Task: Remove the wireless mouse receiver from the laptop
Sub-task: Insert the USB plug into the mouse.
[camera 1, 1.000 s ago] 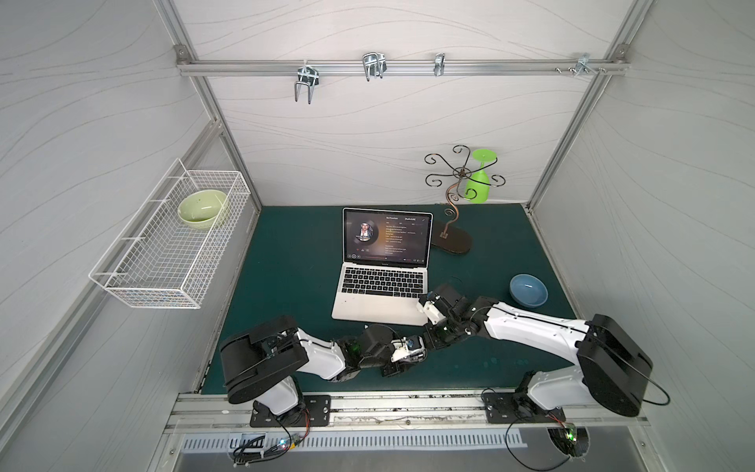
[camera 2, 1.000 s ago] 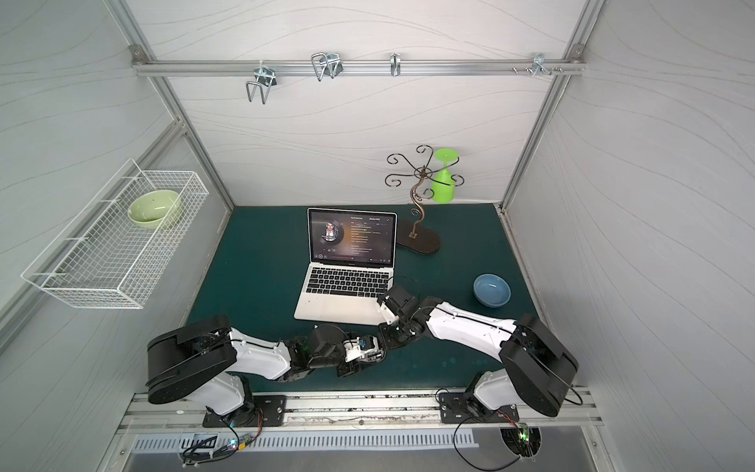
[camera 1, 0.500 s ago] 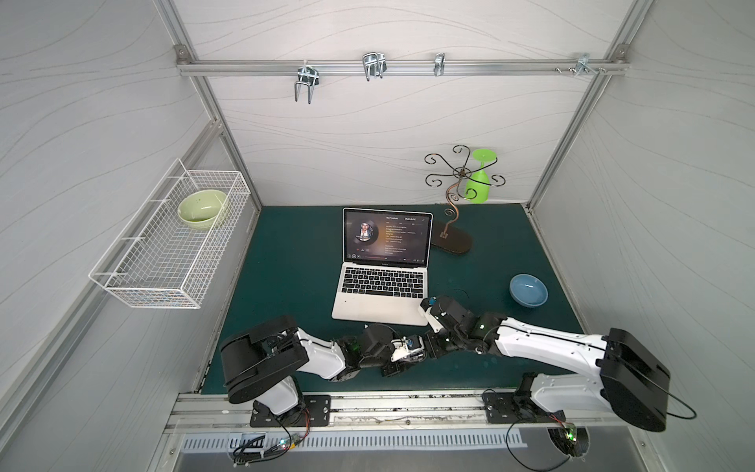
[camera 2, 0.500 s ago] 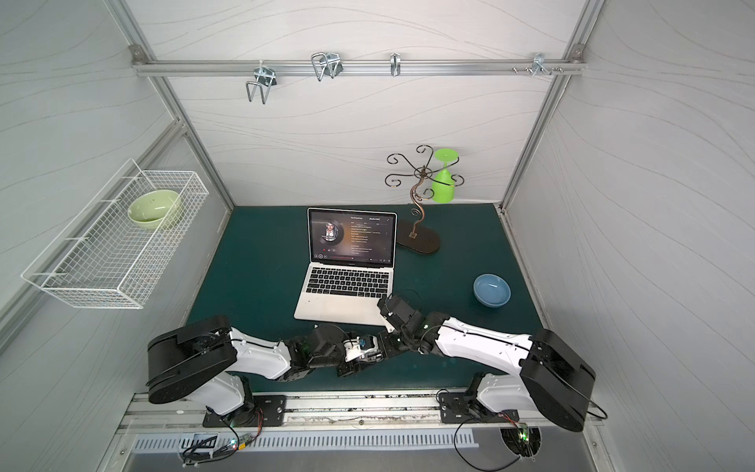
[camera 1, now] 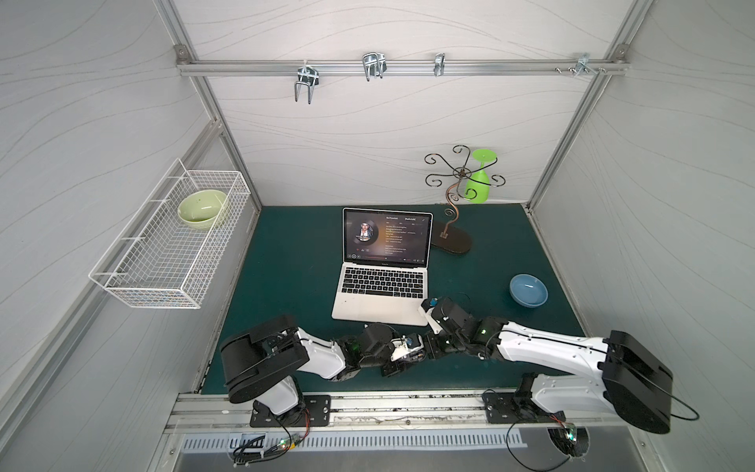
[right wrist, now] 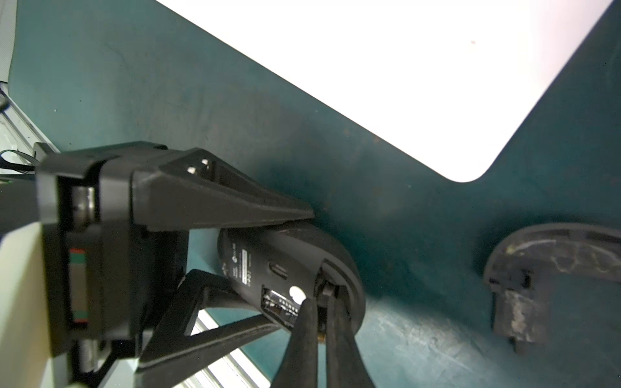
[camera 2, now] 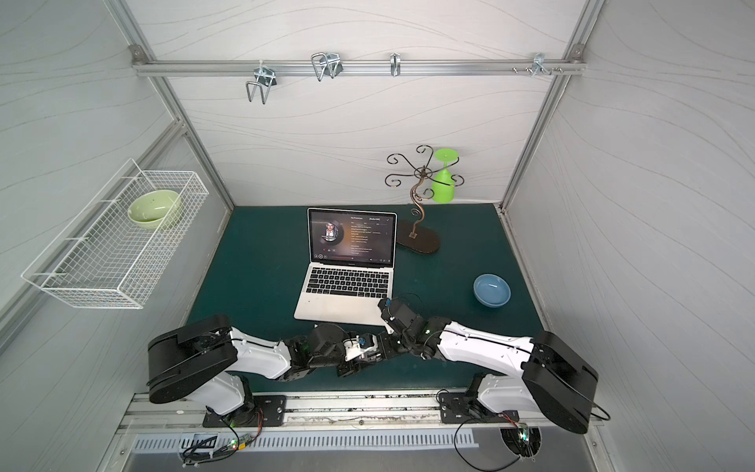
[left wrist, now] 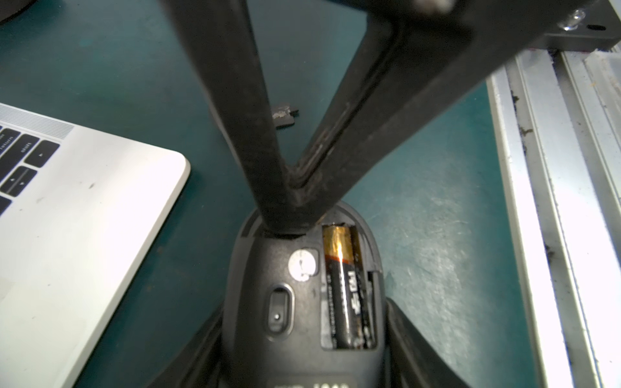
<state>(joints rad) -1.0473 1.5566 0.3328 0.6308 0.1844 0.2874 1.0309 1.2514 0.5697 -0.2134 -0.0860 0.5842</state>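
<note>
1 upturned mouse (left wrist: 295,302) is clamped by its sides in the left fingers (right wrist: 235,205); the right fingers (left wrist: 255,134) — pinched shut — poke its underside beside the AA battery (left wrist: 342,285), perhaps nipping something. The open laptop (camera 1: 384,286) stands just beside, on the bench (camera 1: 286,286).

Silver laptop (camera 1: 380,310) with black keys and a dark screen, against a teal table (camera 1: 286,265). Around it: a pale blue bowl (camera 1: 528,290), a lime-green glass (camera 1: 478,184) and a light green bowl (camera 1: 202,207) in a white wire-grid basket (camera 1: 163,265). The black mouse (left wrist: 292,302) bares a black-and-copper battery (left wrist: 346,285). The white walls (camera 1: 367,143) carry wavy grey lines.
</note>
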